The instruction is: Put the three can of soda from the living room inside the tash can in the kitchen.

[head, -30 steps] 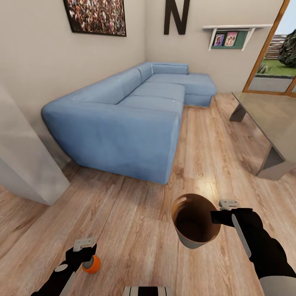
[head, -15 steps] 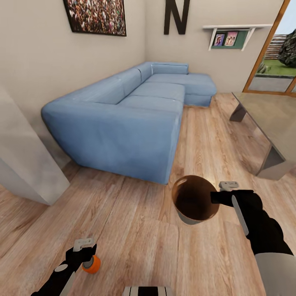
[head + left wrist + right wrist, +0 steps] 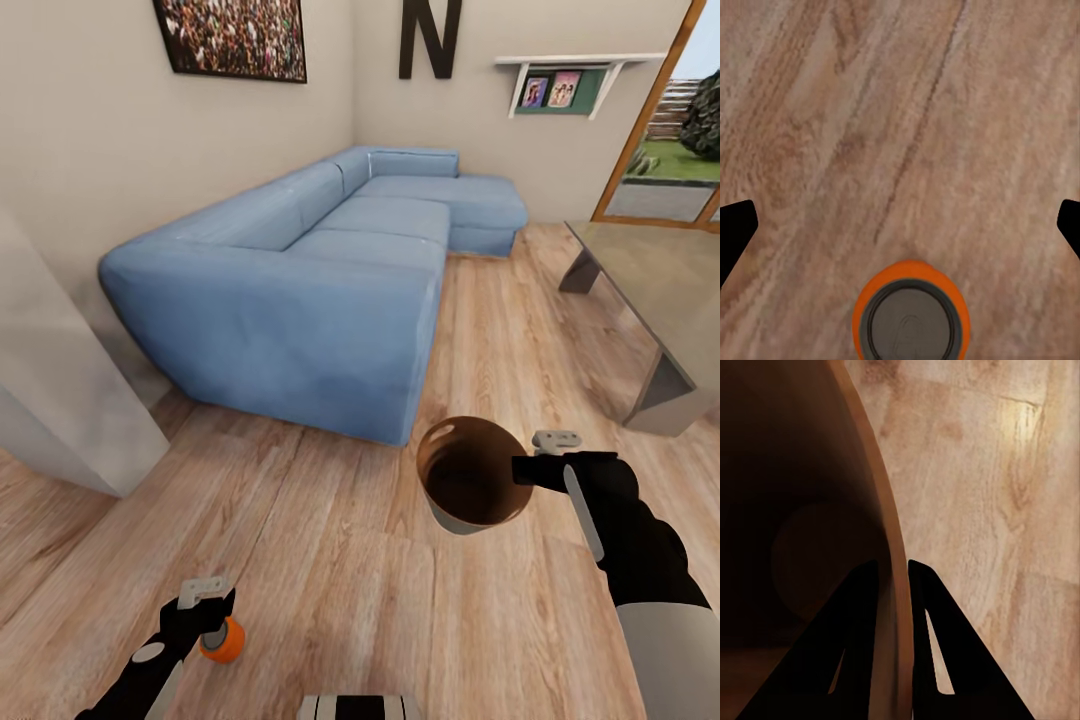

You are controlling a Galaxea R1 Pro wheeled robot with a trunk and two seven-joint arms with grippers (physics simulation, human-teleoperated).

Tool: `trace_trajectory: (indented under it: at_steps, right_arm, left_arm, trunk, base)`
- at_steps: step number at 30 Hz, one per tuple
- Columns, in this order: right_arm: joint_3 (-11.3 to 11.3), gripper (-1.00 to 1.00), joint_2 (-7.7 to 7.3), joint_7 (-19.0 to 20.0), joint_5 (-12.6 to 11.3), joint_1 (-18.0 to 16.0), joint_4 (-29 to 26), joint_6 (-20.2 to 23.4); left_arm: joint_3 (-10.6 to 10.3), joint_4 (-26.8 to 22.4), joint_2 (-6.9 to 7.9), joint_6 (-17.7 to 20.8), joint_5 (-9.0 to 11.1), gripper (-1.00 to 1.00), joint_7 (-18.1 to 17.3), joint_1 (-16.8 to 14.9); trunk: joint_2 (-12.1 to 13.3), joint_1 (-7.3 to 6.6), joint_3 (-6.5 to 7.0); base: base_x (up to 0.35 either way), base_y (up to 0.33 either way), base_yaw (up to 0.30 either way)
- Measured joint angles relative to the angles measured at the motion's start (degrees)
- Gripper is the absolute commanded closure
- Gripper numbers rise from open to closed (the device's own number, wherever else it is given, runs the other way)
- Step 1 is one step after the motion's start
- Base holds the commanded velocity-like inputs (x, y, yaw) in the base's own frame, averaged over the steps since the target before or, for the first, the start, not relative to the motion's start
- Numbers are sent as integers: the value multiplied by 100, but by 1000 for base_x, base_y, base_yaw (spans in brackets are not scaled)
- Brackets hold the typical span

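Sofa (image 3: 300, 290), blue and L-shaped, filled the corner of the living room ahead of the robot, its near arm end standing just beyond the bin and between the robot and the far wall. A grey low table (image 3: 655, 300) with a glassy top stood to the right, well apart from the sofa, with a strip of wood floor (image 3: 330, 560) running between them. A pale partition corner (image 3: 60, 400) jutted in at the left. On the wall hung a dark framed picture (image 3: 232, 38), a large black letter N (image 3: 430, 40) and a white shelf with photos (image 3: 560, 88); wood-framed glass doors (image 3: 665, 130) opened at the far right.

The right gripper (image 3: 530, 470) was clamped on the rim of the tash can (image 3: 470, 485), one finger inside the glossy brown wall and one outside, as the right wrist view showed (image 3: 892, 607). The bin was held above the floor, its mouth tilted toward the camera; no can could be made out in its dark inside.

The left gripper (image 3: 215, 615) was open and empty near an orange can of soda (image 3: 222, 640), low at the left, standing on bare boards. In the left wrist view the can's grey top (image 3: 911, 326) faced the camera, with the dark fingertips (image 3: 735, 232) at either edge.
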Motion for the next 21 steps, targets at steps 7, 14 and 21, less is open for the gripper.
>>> trace_trajectory:
  at_steps: [7,14,21]
  right_arm:
    - [0,100,8,0,0,-3,0,0]
    - [0,100,10,0,0,-3,0,0]
    - [0,100,13,0,1,-3,0,0]
  left_arm:
    - [0,6,0,-117,0,-100,-2,0]
    - [0,6,0,-127,0,-100,-2,0]
    - [0,13,0,-124,0,-100,-2,0]
  trunk:
    - [0,0,-61]
    - [0,0,-125]
    - [0,0,-189]
  base:
    - [0,0,0]
    - [0,0,0]
    - [0,0,0]
